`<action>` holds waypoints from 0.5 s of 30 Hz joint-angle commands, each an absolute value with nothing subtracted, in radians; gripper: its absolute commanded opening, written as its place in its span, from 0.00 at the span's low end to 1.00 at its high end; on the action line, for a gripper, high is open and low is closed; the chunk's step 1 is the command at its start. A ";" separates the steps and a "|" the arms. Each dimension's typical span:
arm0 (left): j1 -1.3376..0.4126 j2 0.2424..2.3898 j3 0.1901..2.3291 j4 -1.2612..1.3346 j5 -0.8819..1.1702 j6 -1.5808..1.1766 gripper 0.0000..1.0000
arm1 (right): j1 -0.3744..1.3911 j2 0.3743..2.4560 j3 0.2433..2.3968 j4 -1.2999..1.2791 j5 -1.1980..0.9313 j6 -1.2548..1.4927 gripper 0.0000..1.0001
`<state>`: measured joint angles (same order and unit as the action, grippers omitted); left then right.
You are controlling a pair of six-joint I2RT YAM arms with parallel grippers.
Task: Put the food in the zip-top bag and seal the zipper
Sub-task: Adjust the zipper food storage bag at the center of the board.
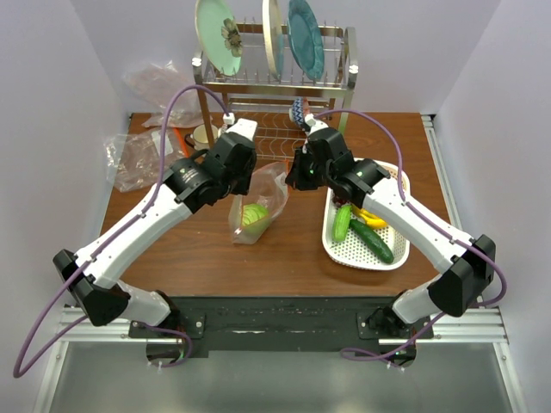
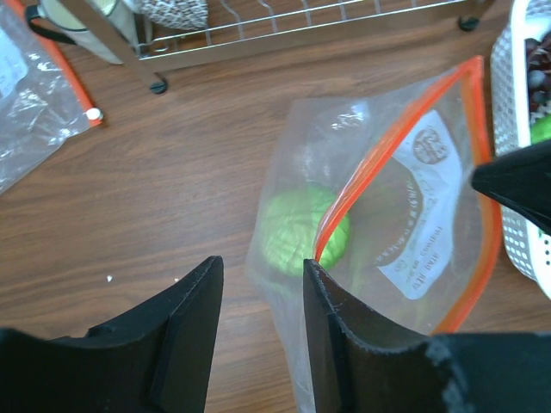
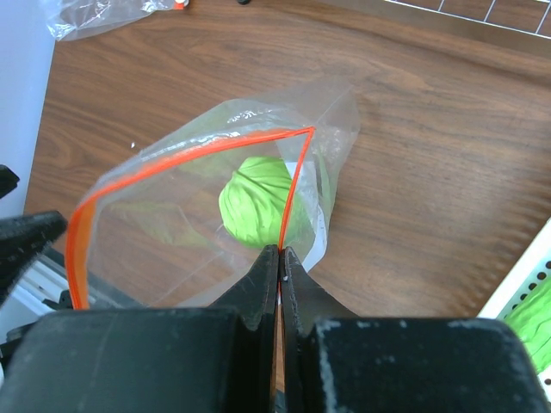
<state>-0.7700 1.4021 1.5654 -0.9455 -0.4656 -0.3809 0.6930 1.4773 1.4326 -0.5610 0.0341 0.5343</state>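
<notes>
The zip-top bag (image 1: 265, 191) stands open mid-table between my two grippers, with the green cabbage (image 1: 254, 215) inside it. My right gripper (image 3: 281, 251) is shut on the orange-red zipper (image 3: 185, 151) at one end of the mouth and holds that edge up. My left gripper (image 2: 263, 262) is open at the other end of the mouth, with the zipper (image 2: 387, 146) ending at its right fingertip and thin plastic lying against that finger. The cabbage also shows in both wrist views (image 2: 293, 228) (image 3: 254, 198). Two cucumbers (image 1: 372, 241) and bananas (image 1: 372, 217) lie in the white basket (image 1: 340, 249).
A metal dish rack (image 1: 275, 86) with plates stands at the back. Spare clear bags (image 1: 142, 155) lie at the back left, one with an orange edge (image 2: 52, 60). The basket sits to the right of the bag, under my right arm.
</notes>
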 commanded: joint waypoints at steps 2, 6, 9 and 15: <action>-0.795 1.385 1.591 -0.882 -0.411 -0.341 0.48 | 0.695 1.468 1.473 -0.545 0.023 0.531 0.00; -0.804 1.394 1.586 -0.873 -0.407 -0.344 0.48 | 0.695 1.468 1.467 -0.541 0.023 0.532 0.00; -0.807 1.393 1.586 -0.861 -0.391 -0.341 0.49 | 0.695 1.467 1.465 -0.543 0.023 0.534 0.00; -0.815 1.402 1.577 -0.868 -0.406 -0.337 0.45 | 0.695 1.466 1.465 -0.543 0.028 0.534 0.00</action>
